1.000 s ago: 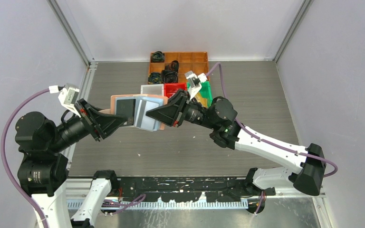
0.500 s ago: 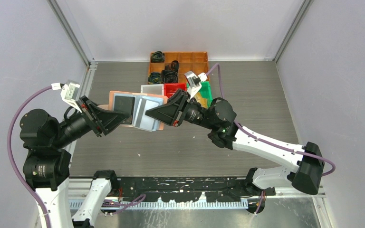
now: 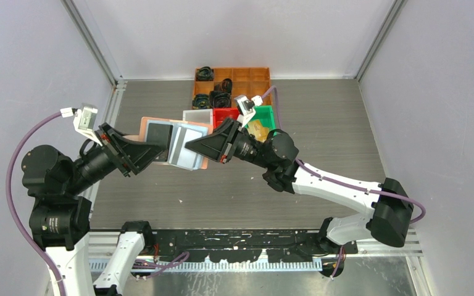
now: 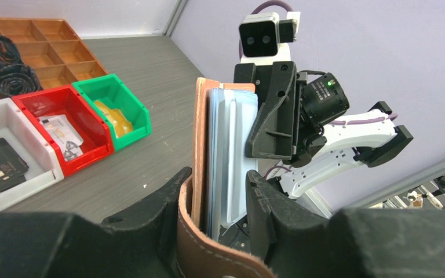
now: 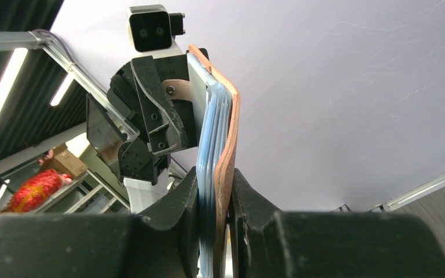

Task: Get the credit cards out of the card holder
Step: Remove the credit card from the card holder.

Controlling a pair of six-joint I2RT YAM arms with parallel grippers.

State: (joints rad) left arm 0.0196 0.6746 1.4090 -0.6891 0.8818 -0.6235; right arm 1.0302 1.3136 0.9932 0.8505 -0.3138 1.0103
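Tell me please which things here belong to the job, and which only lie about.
Job:
card holder, held in the air between left gripper and right gripper
black card in white bin

Lying about:
yellow packet in green bin
red bin
orange tray with black coils

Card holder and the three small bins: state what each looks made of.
Card holder: tan outer shell looks like leather or faux leather, matte, with a stitched edge; the blue-grey pocket layers look like a thin synthetic sheet. White bin, red bin, green bin: probably moulded plastic, with smooth uniform walls.
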